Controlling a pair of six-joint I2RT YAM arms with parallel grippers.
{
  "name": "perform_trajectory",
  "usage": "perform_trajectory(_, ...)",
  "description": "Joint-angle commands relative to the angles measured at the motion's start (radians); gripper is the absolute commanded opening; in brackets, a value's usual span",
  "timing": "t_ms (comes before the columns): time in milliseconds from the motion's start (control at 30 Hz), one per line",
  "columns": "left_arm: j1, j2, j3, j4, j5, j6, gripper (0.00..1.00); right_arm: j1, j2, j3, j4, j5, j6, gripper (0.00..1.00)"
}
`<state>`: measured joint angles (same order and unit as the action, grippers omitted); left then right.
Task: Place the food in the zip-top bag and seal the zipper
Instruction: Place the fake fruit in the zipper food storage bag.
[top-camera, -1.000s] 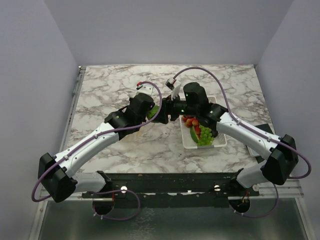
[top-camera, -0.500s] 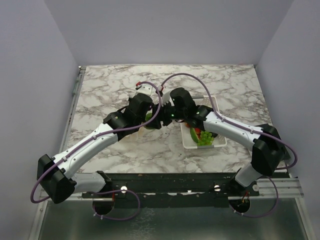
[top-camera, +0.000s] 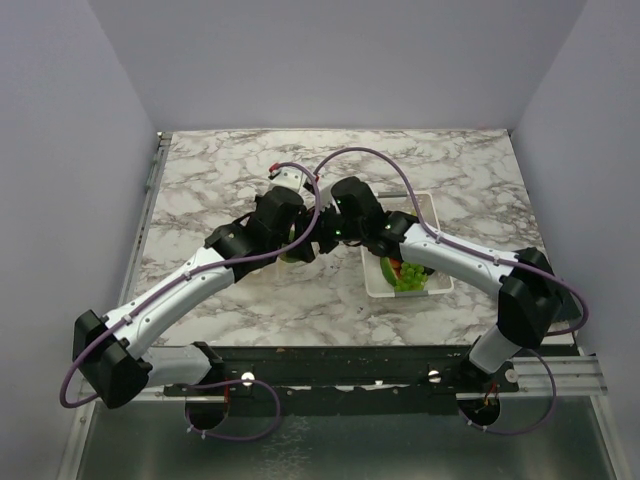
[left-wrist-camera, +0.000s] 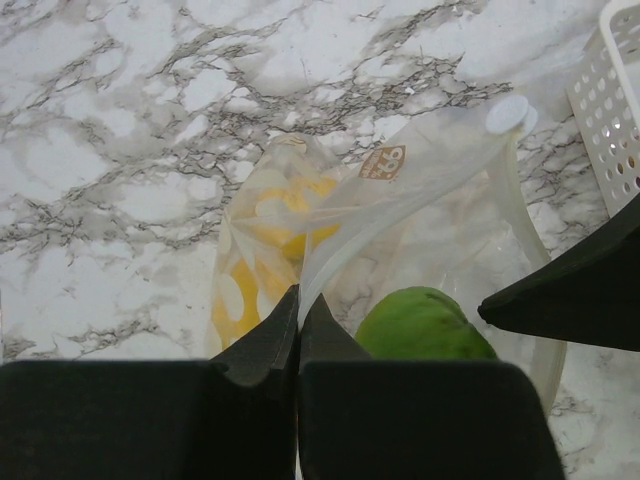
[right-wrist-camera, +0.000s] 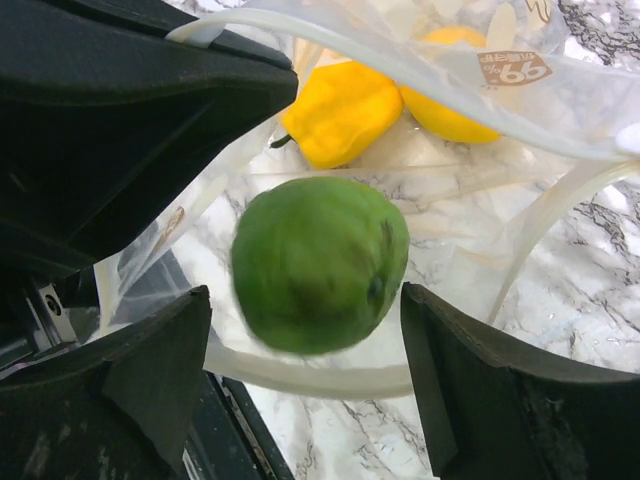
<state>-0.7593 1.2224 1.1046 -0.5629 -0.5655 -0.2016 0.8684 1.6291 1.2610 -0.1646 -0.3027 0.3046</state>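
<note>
Right claw (right-wrist-camera: 305, 300) at the bag mouth, jaws wide, green piece (right-wrist-camera: 320, 262) loose between them.
Left claw (left-wrist-camera: 299, 310) is pinched tight on the bag (left-wrist-camera: 470, 230) rim, lifting it so the mouth gapes for the drop. I judge the green piece is no longer gripped. Pepper (right-wrist-camera: 340, 110) lies inside already. Grapes (top-camera: 408, 275) wait in the basket (left-wrist-camera: 615, 110). Zipper (left-wrist-camera: 420, 175) is not yet sealed.

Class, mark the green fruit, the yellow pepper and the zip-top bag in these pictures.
green fruit (right-wrist-camera: 318, 262): right wrist view, middle of its rounded skin.
yellow pepper (right-wrist-camera: 345, 112): right wrist view, centre of its body.
zip-top bag (left-wrist-camera: 440, 150): left wrist view, clear upper flap.
</note>
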Motion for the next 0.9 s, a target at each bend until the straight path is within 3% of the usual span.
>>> perform_trajectory(0,-0.007,-0.019,-0.008,0.021,0.02,0.004,0.0,0.012,-0.011,0.013,0.018,0.029,-0.009,0.84)
perform_trajectory(167,-0.006,-0.019,-0.008,0.021,0.019,0.003,0.0,0.012,-0.035,-0.012,0.037,0.029,-0.002,0.91)
perform_trajectory(433,-0.006,-0.014,-0.009,0.021,0.016,0.003,0.0,0.012,-0.112,-0.045,0.026,0.106,-0.006,0.92)
perform_trajectory(867,-0.007,-0.017,-0.012,0.021,0.017,0.002,0.0,0.012,-0.263,-0.092,-0.098,0.424,-0.021,0.91)
